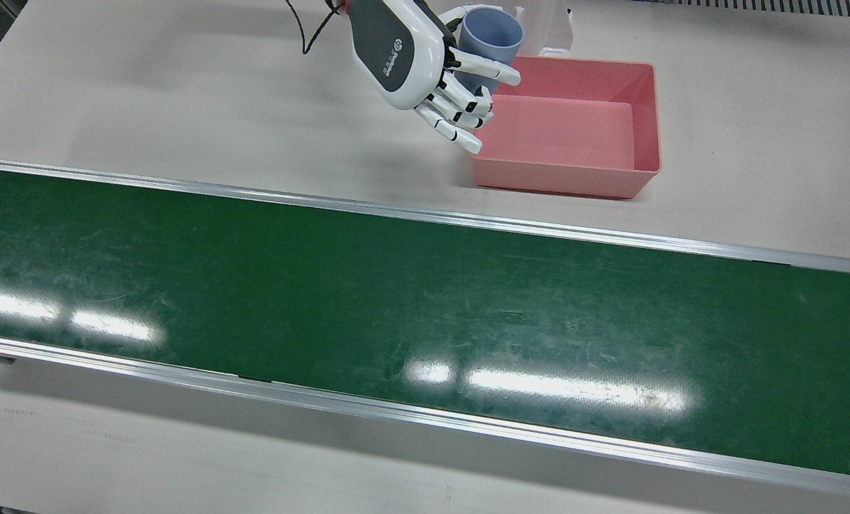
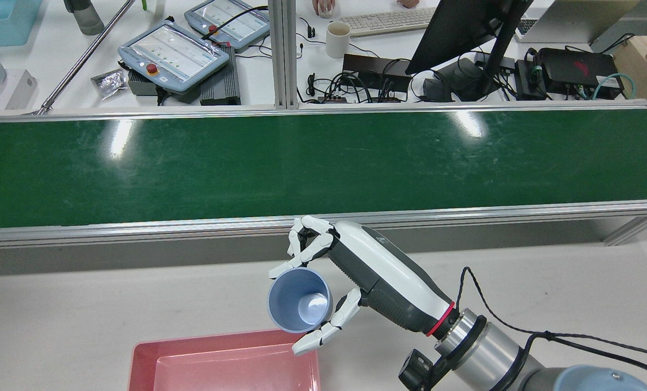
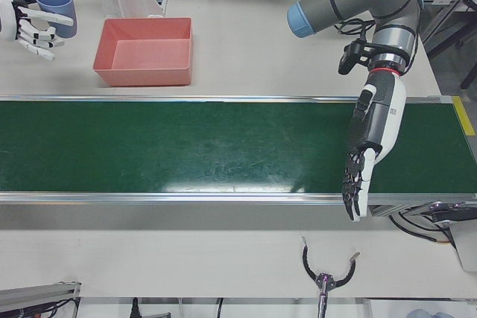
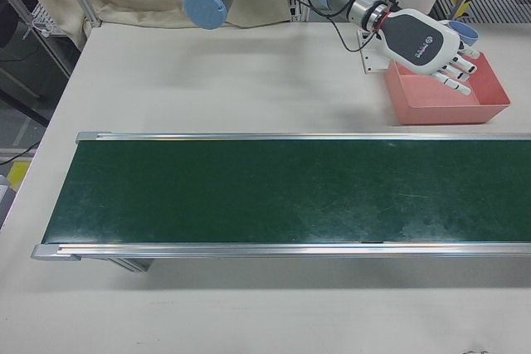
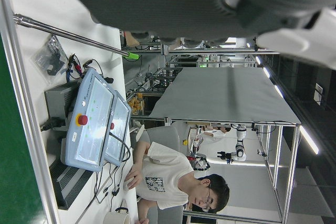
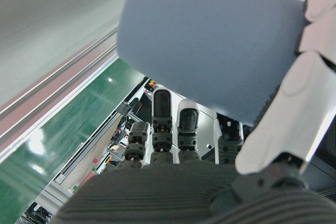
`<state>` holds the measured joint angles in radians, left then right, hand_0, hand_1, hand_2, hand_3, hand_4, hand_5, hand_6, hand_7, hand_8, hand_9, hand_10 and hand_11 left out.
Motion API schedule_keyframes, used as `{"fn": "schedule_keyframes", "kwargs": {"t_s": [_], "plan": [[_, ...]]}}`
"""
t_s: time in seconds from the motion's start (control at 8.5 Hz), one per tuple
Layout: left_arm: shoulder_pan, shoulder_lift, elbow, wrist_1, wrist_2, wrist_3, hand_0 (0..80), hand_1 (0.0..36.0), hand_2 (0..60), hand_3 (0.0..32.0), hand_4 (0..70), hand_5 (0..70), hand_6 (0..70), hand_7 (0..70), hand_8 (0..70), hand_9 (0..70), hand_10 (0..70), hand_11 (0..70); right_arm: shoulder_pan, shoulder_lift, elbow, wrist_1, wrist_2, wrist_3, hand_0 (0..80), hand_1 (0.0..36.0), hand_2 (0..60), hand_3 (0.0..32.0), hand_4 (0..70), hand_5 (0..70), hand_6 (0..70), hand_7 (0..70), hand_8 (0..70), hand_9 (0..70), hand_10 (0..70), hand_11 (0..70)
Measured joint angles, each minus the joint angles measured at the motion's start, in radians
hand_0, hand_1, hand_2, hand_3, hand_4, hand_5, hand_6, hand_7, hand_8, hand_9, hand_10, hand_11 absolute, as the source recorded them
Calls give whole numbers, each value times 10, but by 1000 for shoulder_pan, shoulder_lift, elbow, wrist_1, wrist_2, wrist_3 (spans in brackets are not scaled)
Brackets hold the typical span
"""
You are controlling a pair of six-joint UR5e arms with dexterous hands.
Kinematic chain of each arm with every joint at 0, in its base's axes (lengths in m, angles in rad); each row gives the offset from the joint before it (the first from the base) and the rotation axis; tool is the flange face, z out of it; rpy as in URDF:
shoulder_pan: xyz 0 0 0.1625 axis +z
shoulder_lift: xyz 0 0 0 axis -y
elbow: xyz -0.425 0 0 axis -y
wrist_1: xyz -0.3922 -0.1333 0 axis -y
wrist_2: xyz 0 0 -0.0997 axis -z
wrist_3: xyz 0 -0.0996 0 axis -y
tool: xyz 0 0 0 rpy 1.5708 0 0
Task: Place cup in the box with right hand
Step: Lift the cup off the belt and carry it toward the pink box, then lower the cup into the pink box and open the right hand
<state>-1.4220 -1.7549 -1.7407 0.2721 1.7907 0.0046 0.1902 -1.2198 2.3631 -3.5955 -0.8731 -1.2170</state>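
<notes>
The white-and-grey right hand is closed around a pale blue plastic cup, fingers wrapped on one side of its wall and the thumb on the other. The cup is lifted off the desk and tilted, its open mouth turned up towards the rear camera. The forearm slants down from a red ring at the wrist, palm facing the cup. A small logo sits on the grey back of the hand; its letters are too small to read.

The cup hangs at the corner of the pink rectangular plastic box, over its rim on the side towards the robot, not yet inside it. The box rests on the pale desk, between the robot and the green conveyor belt.

Well away from the box, the left hand reaches out nearly level over the belt's far edge, fingers straight and apart, holding nothing.
</notes>
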Motion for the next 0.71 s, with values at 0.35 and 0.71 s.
{"fn": "schedule_keyframes", "kwargs": {"t_s": [0.35, 0.71], "plan": [[0, 0, 1, -1, 0, 0, 0, 0, 0, 0, 0, 0, 0, 0, 0, 0, 0, 0, -70, 45, -85, 55, 54, -48, 297, 0, 0, 0, 700, 0, 87, 424, 82, 185, 0, 0], [0, 0, 1, -1, -1, 0, 0, 0, 0, 0, 0, 0, 0, 0, 0, 0, 0, 0, -104, 113, -164, 61, 72, -47, 152, 0, 79, 0, 386, 0, 42, 279, 55, 129, 0, 0]]}}
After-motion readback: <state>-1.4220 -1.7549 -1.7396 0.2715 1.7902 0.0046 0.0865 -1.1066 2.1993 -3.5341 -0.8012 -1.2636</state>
